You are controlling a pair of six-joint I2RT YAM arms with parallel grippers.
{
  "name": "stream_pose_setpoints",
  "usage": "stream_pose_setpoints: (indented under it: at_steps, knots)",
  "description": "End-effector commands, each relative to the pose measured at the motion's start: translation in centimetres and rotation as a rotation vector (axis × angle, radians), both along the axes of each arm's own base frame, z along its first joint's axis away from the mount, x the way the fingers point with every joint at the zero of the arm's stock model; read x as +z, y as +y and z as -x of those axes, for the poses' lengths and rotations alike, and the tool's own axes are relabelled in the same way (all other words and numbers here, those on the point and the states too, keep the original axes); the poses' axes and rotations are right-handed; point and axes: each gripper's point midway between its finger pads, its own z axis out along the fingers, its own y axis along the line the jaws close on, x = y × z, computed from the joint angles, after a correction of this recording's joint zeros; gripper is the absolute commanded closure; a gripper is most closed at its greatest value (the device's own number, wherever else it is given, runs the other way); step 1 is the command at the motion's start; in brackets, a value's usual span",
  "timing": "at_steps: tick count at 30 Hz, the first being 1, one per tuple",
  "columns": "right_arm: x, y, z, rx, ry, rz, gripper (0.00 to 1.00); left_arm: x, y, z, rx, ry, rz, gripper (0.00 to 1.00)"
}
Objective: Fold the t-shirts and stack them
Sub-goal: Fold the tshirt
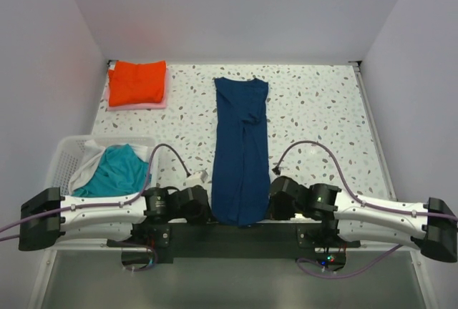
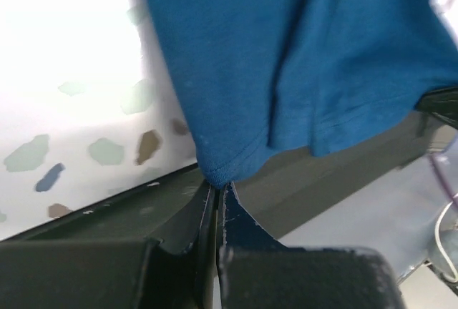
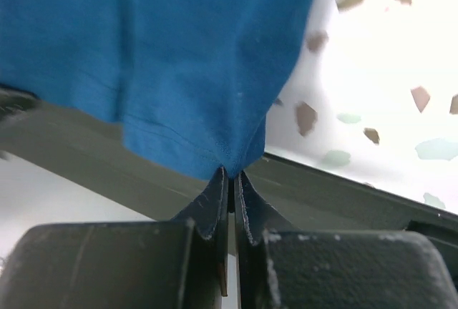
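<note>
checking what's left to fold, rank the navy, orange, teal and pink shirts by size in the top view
1. navy t-shirt, a long strip
2. orange t-shirt and teal t-shirt, about alike; teal is bunched and partly hidden
3. pink t-shirt, only an edge showing

Pink tee (image 1: 136,106) mostly under orange tee (image 1: 137,82)

White slatted basket (image 1: 63,160), speckled table (image 1: 315,109)

The worktop (image 1: 322,109) is white with small grey specks. A long blue t-shirt (image 1: 241,144) lies down the middle, reaching the near edge. A pink t-shirt (image 1: 139,106) lies in the far left corner under an orange t-shirt (image 1: 137,82). A white basket (image 1: 63,162) sits at the near left
</note>
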Motion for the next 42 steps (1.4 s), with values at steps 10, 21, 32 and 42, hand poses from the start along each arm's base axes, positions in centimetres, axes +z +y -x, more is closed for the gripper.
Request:
stream_pose_setpoints:
  at_steps: [10, 21, 32, 42]
  knots:
    - [8.7, 0.0, -8.2, -0.105, -0.344, 0.056, 1.0, 10.1, -2.8, -7.3, 0.06, -0.323, 0.012, 1.0]
    - [14.3, 1.3, -16.6, -0.141, -0.487, -0.019, 1.0, 15.4, -4.5, -16.7, 0.066, -0.482, 0.017, 1.0]
    - [15.2, 0.9, -23.5, -0.2, -0.519, -0.018, 1.0, 15.2, -3.1, -24.0, 0.125, -0.467, -0.041, 1.0]
    - [13.6, 1.3, -28.4, -0.2, -0.465, -0.075, 1.0, 12.8, -2.8, -28.6, 0.112, -0.409, -0.074, 1.0]
